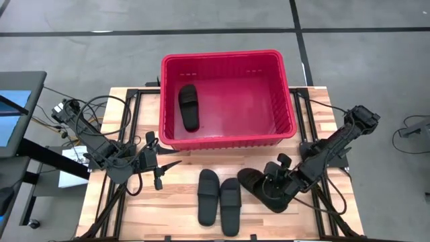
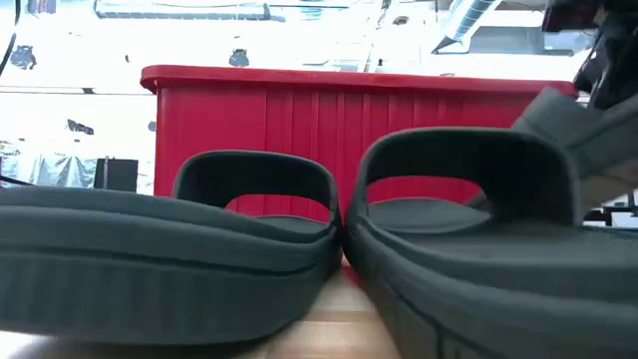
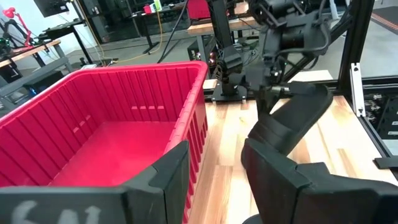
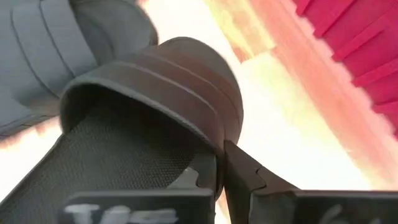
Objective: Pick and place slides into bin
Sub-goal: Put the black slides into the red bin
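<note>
The right gripper [image 1: 274, 185] is clamping its fingers [image 4: 245, 171] on the strap edge of one black slide [image 1: 259, 188], which is lifted above the wooden table [image 1: 175, 208] with its footbed stretching away beneath the fingertips. Two more slides [image 1: 219, 200] are lying side by side just beside that shoe, between the two grippers. A fourth slide [image 1: 189, 106] is resting inside the red bin [image 1: 228, 60], ahead of both arms. The left gripper [image 1: 161, 165] is hovering near the bin's front wall, fingers parted and holding nothing.
</note>
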